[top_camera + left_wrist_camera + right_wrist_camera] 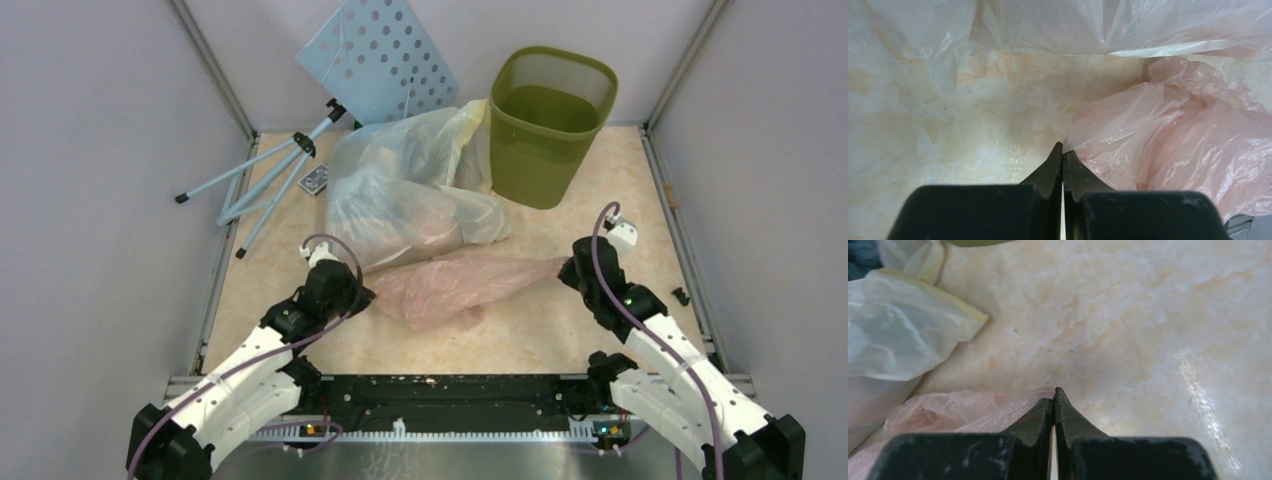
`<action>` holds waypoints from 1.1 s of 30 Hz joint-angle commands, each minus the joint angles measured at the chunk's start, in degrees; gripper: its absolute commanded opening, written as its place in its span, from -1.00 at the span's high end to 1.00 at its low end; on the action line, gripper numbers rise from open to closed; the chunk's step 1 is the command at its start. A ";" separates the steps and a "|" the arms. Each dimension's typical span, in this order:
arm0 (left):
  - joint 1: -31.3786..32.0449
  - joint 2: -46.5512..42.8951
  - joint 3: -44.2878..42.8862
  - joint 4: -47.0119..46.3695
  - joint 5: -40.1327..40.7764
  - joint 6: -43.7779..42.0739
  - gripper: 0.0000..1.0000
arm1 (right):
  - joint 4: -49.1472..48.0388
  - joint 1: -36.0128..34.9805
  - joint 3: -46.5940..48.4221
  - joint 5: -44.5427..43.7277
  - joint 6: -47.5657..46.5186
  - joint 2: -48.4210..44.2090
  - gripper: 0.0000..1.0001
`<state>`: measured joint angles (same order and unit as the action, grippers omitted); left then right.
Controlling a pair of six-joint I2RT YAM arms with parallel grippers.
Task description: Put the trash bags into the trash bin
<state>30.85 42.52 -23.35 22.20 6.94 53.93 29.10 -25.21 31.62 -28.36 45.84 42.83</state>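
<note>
- Two arms reach in from the near edge, and one pale pink bag (pixel 455 285) lies crumpled on the marbled table top (pixel 620 190), drawn out lengthwise between them.
- The left gripper (pixel 1062 149) has its black fingers pressed together on the bag's left end. In the left wrist view the pink film spreads out broadly to the right from the tips.
- The right gripper (pixel 1054 391) is likewise closed tight, nipping the bag's right end, which tapers up along the left finger to the tips.
- Just behind the pink bag sits a puffed heap of clear-whitish and yellowish bags (pixel 410 190), its front edge touching the pink one.
- The olive-green mesh trash bin (pixel 550 125) stands upright at the far side of the table, just right of the heap. The yellowish film rests against its left wall.
- All the bags lie on the table, outside the bin.
- At the far left a pale blue perforated board (pixel 385 55) on a tripod stand (pixel 265 170) lies tipped over, with the legs splayed toward the left edge.
- A small grey object (pixel 313 180) lies between the tripod legs and the heap; it is too small to identify.
</note>
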 commanded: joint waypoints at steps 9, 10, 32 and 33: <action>-1.10 5.20 -7.44 0.64 1.93 -4.27 1.00 | -3.46 0.43 7.39 15.31 -14.41 -3.89 1.00; -1.14 5.60 -7.84 0.64 1.55 -4.67 1.00 | -2.79 0.43 8.84 15.12 -15.32 -3.97 1.00; -7.05 14.38 -5.80 -6.19 -17.23 -8.75 1.00 | 6.02 0.43 29.42 9.80 -20.63 -6.55 1.00; -7.05 14.94 -7.00 -6.11 -18.88 -10.16 1.00 | 5.60 0.36 29.48 12.56 -21.71 -6.37 1.00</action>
<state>24.03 56.23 -28.60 20.64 -4.43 46.68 36.56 -24.95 57.63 -18.31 27.16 37.71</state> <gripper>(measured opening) 0.004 0.004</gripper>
